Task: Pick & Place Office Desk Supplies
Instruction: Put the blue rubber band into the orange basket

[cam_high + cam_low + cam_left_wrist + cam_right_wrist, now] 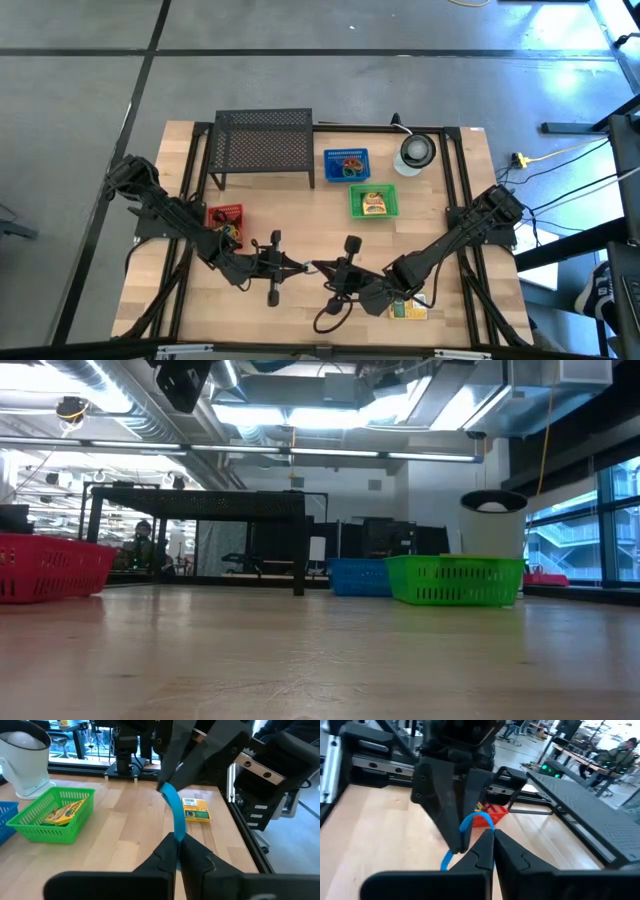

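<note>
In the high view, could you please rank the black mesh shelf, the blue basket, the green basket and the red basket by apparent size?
1. black mesh shelf
2. blue basket and green basket, too alike to rank
3. red basket, partly hidden by the left arm, so unsure

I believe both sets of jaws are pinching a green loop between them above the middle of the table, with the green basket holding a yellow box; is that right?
Not quite: the loop is blue, not green, as the left wrist view shows. The left gripper and right gripper both pinch it with shut jaws, and the green basket does hold a yellow box.
</note>
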